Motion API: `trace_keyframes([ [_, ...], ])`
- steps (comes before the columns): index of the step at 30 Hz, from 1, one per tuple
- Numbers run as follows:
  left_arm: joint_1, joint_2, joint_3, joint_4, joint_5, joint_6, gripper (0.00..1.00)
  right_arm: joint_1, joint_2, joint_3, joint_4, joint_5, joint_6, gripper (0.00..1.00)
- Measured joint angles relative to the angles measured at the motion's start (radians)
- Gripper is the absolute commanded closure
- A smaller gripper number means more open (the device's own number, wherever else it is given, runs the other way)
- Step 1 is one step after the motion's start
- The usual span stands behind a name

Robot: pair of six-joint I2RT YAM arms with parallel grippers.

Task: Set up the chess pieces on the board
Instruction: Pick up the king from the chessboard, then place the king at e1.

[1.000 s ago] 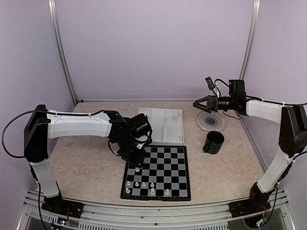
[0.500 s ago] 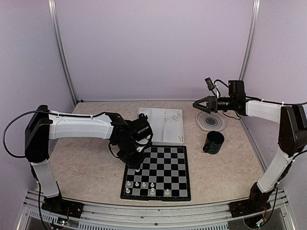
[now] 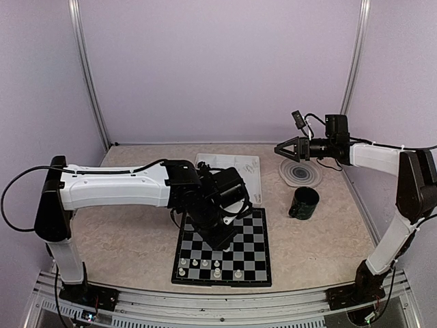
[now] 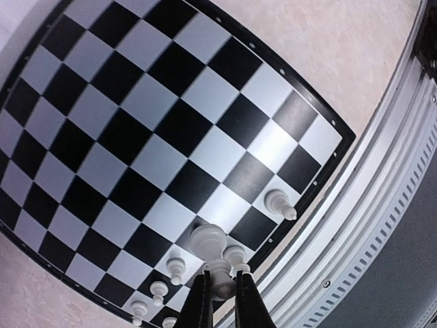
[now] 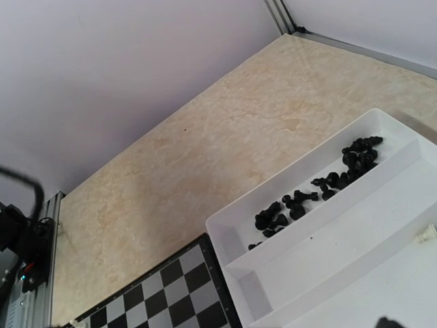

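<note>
The board (image 3: 254,254) lies at the front centre, with several white chess pieces (image 3: 205,263) standing in its two near rows. My left gripper (image 3: 222,239) hovers above the board's middle. In the left wrist view it (image 4: 221,275) is shut on a white piece (image 4: 208,240), held above the board (image 4: 157,130) near its front rows. My right gripper (image 3: 278,147) is raised at the back right, open and empty. Its fingers barely show in the right wrist view. Black pieces (image 5: 280,215) lie in the white tray (image 5: 225,225).
The white tray (image 3: 254,199) sits just behind the board. A black mug (image 3: 303,202) stands right of the board, and a round grey coaster (image 3: 300,172) lies behind it. A metal rail (image 4: 382,225) runs along the table's near edge.
My left arm has swung right, from the board's left edge to over its middle, now shut on the white piece. The right arm has not moved.
</note>
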Motion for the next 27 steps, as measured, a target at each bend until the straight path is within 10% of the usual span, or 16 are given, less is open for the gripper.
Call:
trace_keyframes([
  [27, -0.078, 0.134, 0.0, -0.036, 0.117, 0.076, 0.96, 0.0, 0.01, 0.0, -0.001, 0.0, -0.012, 0.01],
])
